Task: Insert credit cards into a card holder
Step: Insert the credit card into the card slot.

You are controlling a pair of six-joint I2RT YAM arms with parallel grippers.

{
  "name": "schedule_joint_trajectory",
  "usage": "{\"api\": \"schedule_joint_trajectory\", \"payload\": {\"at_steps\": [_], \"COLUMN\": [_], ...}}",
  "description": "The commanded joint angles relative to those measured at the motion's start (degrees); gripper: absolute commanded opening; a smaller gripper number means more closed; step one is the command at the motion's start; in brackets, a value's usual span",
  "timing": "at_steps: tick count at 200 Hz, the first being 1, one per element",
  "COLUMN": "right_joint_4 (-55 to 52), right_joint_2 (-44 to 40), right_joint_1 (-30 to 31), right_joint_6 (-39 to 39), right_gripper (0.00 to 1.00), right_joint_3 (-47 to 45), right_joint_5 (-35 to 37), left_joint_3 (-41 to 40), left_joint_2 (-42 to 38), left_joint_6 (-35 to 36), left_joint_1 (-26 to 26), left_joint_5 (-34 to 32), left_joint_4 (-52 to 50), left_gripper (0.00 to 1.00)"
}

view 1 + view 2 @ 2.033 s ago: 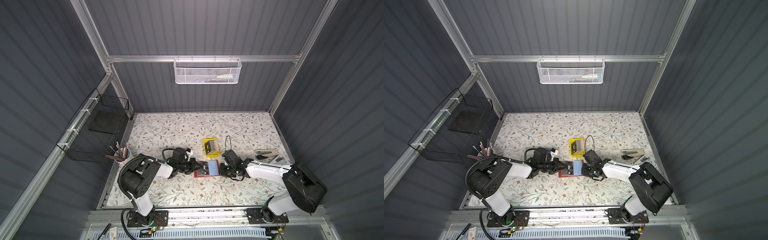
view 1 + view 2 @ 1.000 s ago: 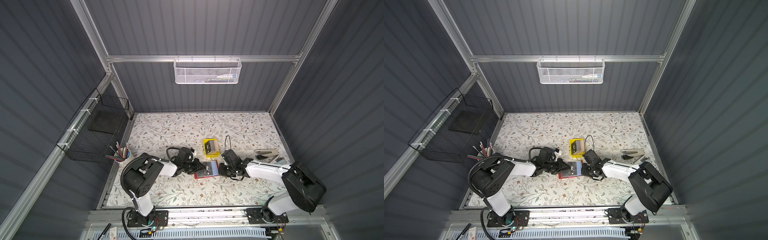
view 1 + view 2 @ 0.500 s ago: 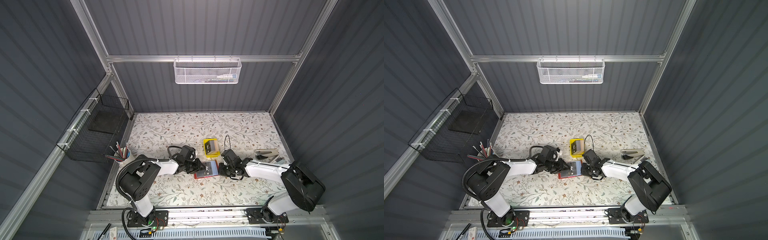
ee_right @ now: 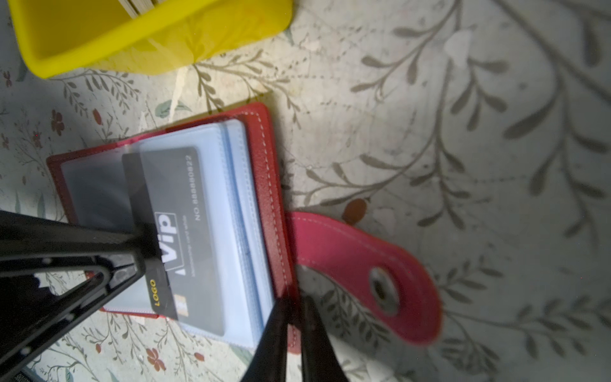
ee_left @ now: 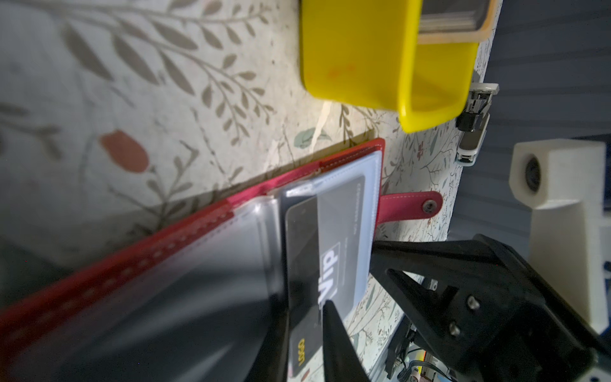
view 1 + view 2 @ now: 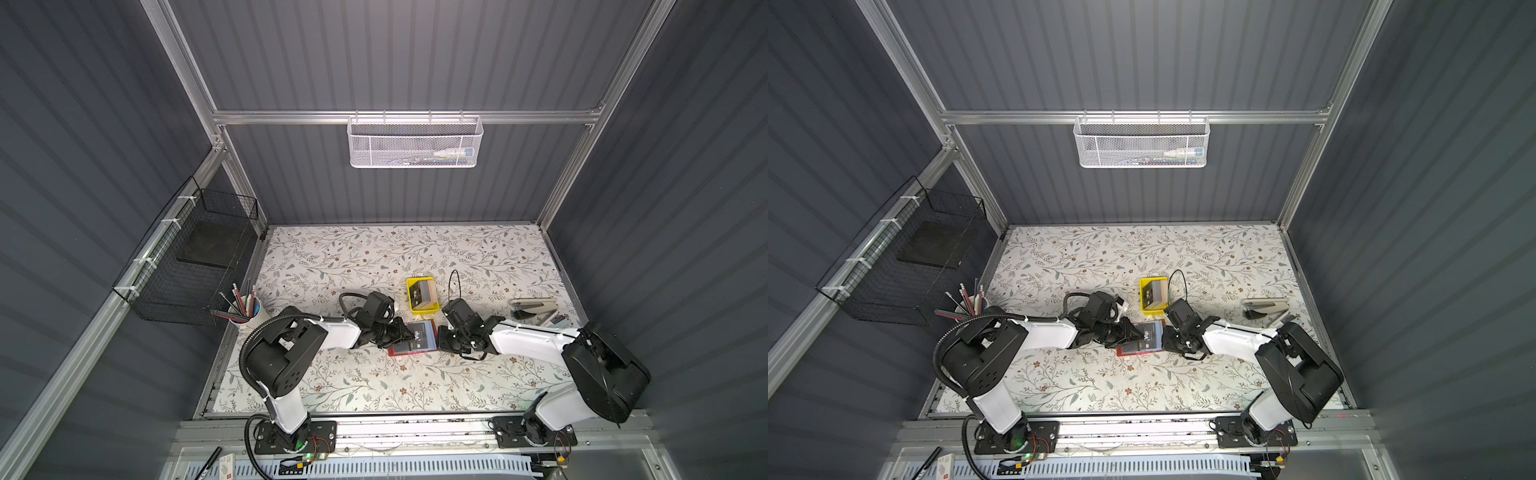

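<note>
The red card holder [image 6: 409, 352] [image 6: 1133, 352] lies open on the floral table, its snap strap [image 4: 357, 264] flat beside it. A dark "Vip" credit card [image 4: 185, 211] [image 5: 327, 251] sits partly inside a clear sleeve, its outer end sticking out. My left gripper [image 6: 405, 336] [image 6: 1133, 332] [image 5: 305, 317] is shut on that outer end. My right gripper [image 6: 439, 336] [image 6: 1165, 334] [image 4: 291, 304] is shut on the holder's red cover edge next to the strap. More credit cards [image 6: 424, 293] stand in a yellow tray.
The yellow tray [image 6: 424, 309] [image 5: 357, 53] stands just behind the holder. A stapler [image 6: 534, 307] lies at the right. A pencil cup [image 6: 245, 309] and a black wire basket [image 6: 187, 266] are at the left. A white mesh basket [image 6: 413, 141] hangs on the back wall.
My left gripper has moved right toward the card holder, carrying the Vip card further over the open sleeves. The right arm has stayed where it was.
</note>
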Motion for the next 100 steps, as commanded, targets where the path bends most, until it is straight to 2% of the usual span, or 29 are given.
{"api": "schedule_joint_trajectory", "payload": {"at_steps": [1,100], "right_joint_4": [-0.9,-0.5], "right_joint_2": [1.4,0.7], "right_joint_1": [0.6,0.9], "right_joint_6": [-0.6,-0.7], "right_gripper": [0.13,0.13], "right_joint_3": [0.3,0.2], "right_joint_5": [0.5,0.4], "left_joint_3": [0.9,1.3], "left_joint_2": [2.0,2.6], "left_joint_6": [-1.0,-1.4], "left_joint_1": [-1.3,-1.9], "left_joint_5": [0.6,1.1], "left_joint_4": [0.5,1.7], "left_gripper": [0.2,0.21]}}
